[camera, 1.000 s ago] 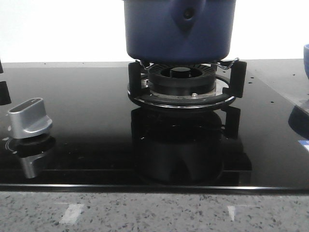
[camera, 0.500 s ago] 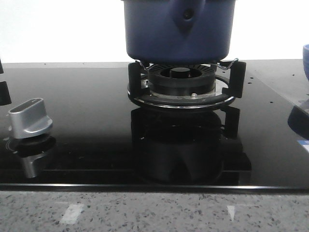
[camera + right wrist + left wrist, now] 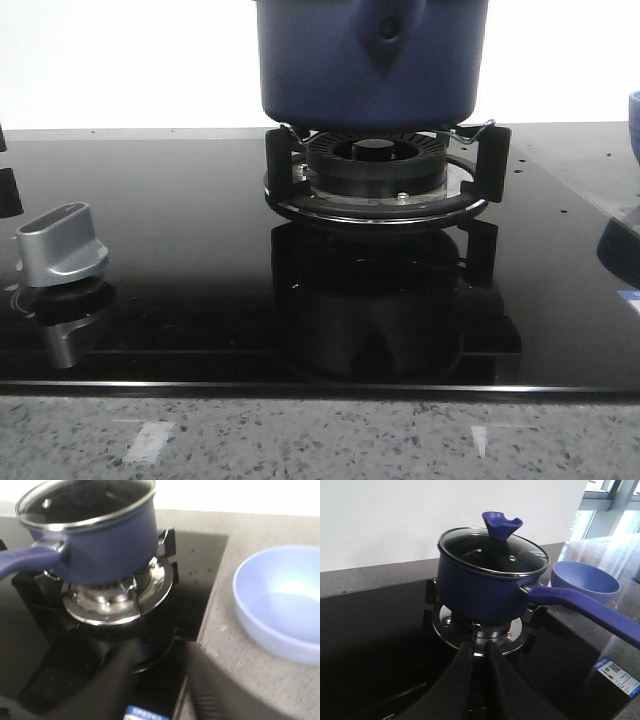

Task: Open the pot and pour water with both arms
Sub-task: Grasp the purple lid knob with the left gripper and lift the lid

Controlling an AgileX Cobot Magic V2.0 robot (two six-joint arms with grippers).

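Black glass hob [image 3: 180, 250], glossy, reflecting burner. Gas burner [image 3: 376, 165] with black pan supports and chrome ring, set mid-hob. Silver control knob [image 3: 60, 243] at hob's left, well apart from burner. Light blue bowl [image 3: 280, 607] on speckled grey bench [image 3: 320, 440], just beside hob's right edge. White-blue sticker [image 3: 619, 673] near hob corner.

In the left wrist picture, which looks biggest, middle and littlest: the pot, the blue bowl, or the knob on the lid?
1. The pot looks biggest.
2. The blue bowl comes next, though it sits farther from the camera, so it may really be bigger than it looks.
3. The lid knob looks littlest.
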